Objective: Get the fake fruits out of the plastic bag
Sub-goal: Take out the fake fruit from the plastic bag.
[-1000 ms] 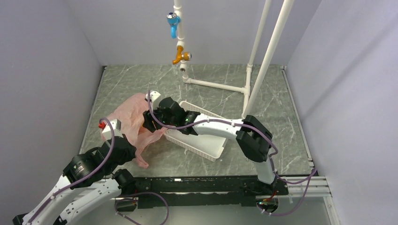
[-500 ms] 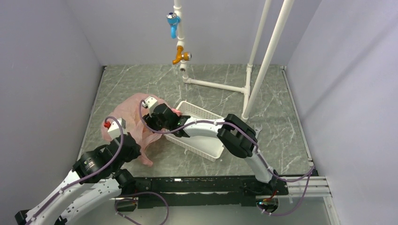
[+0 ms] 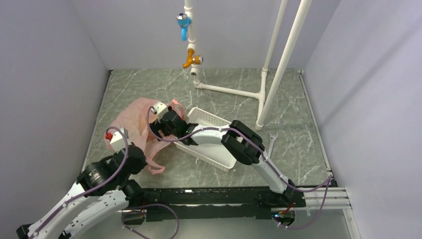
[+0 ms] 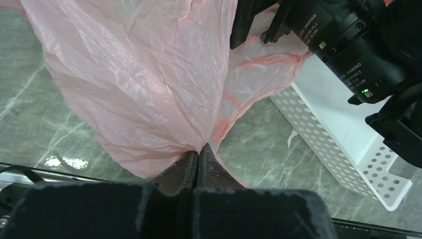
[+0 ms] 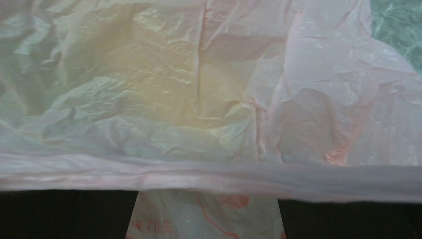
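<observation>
Top view: showing the bag (image 3: 132,119) slumping on the surface (image 3: 224,94), just left of a basket (image 3: 215,149). Reaching across that basket with the right gripper (image 3: 161,128) to the bag's mouth, and holding the bag's near end with the left gripper (image 3: 140,160).

Left wrist: pinching a gathered fold of bag (image 4: 149,74) in the left gripper (image 4: 198,157), closed tight, facing the right gripper (image 4: 259,22) beyond.

Right wrist: looking into the bag (image 5: 298,99) over its rim, with the right gripper (image 5: 209,214) parted and gripping nothing visible. Glimpsing a yellow glow dead ahead through film, probably the bananas (image 5: 149,74); hiding any other fruits.
</observation>
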